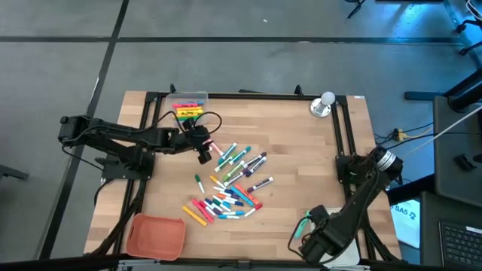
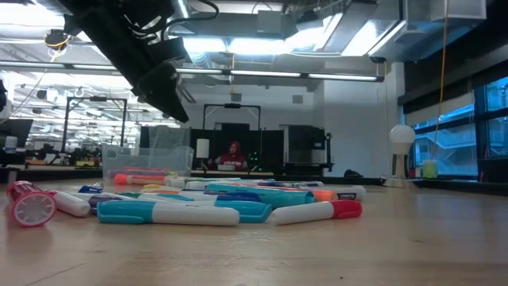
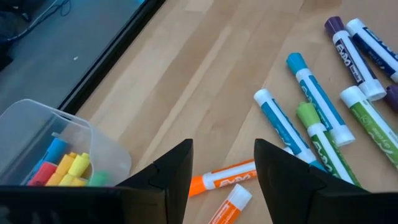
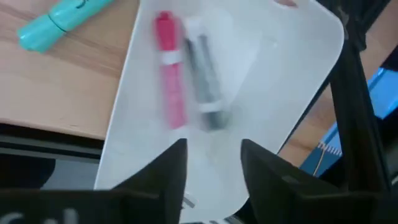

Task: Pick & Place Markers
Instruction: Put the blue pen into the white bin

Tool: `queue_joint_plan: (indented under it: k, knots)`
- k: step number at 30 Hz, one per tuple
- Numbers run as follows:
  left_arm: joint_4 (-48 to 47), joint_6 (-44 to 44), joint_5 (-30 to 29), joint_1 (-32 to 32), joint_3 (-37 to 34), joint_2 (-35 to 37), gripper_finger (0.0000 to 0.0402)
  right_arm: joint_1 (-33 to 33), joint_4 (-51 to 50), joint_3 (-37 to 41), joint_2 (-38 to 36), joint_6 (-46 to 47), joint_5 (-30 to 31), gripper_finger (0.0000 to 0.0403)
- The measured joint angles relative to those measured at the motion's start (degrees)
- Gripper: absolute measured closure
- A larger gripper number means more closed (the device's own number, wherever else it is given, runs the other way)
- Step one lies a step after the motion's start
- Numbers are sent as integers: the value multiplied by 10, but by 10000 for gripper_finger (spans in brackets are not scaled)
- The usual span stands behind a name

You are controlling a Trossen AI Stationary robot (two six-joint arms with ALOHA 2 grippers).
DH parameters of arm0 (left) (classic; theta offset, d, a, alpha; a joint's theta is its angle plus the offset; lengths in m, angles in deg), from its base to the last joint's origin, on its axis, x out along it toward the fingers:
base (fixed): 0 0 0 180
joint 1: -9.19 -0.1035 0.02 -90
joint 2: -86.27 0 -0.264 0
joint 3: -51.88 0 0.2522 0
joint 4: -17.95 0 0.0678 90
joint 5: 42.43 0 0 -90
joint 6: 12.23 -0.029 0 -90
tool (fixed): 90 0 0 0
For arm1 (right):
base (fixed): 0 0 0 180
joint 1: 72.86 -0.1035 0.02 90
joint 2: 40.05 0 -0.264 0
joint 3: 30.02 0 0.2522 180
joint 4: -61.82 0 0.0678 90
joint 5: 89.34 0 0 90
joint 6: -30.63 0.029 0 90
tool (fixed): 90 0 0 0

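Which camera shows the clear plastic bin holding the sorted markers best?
The left wrist view: the clear plastic bin sits close, with yellow, red, blue and green markers visible inside. The high view shows the bin small at the table's far edge, contents as bright specks. The low view shows it side-on behind the marker pile. The right wrist view misses it.

Light wooden worktop (image 1: pixel 301 150), black-framed. Markers (image 1: pixel 230 184) lie scattered in loose pile at worktop centre. Clear tub (image 1: pixel 189 106) holding yellow, orange, pink, green pens sits beyond pile, near far edge. Orange-red tray (image 1: pixel 155 235) at near edge, left of pile. Silver bell (image 1: pixel 324 104) at far right corner. Teal marker (image 1: pixel 303 224) and white tray (image 4: pixel 224 106) right of pile, near edge.
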Motion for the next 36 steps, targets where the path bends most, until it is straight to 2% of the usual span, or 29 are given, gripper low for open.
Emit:
queue_joint_plan:
  k: [6, 9, 11, 14, 16, 21, 25, 28, 32, 36]
  knots:
    - [4, 1, 0, 0, 0, 0, 235, 28, -52, 0, -13, -53, 9, 222]
    - [13, -6, 0, 0, 0, 0, 235, 57, -80, 0, -20, -97, 59, 221]
    - [13, -8, 0, 0, 0, 0, 235, 84, -80, -1, -25, -148, 124, 220]
    - [13, -15, 0, 0, 0, 0, 235, 137, -56, -1, -25, -278, 221, 220]
    - [13, -21, 0, 0, 0, 0, 235, 179, -16, -1, -25, -388, 265, 220]
    - [28, -15, 13, 0, 0, 0, 235, 303, 144, -1, -25, -696, 313, 219]
    - [28, -7, 45, 3, 0, 0, 235, 381, 273, -1, -10, -965, 293, 223]
    - [22, -22, 32, 7, 0, 0, 235, 425, 326, -1, 17, -1113, 260, 238]
    - [2, -14, 15, 17, 0, 0, 235, 464, 325, -1, 65, -1196, 233, 257]
    - [-6, -11, 6, 23, 0, 0, 235, 478, 314, 0, 101, -1216, 228, 263]
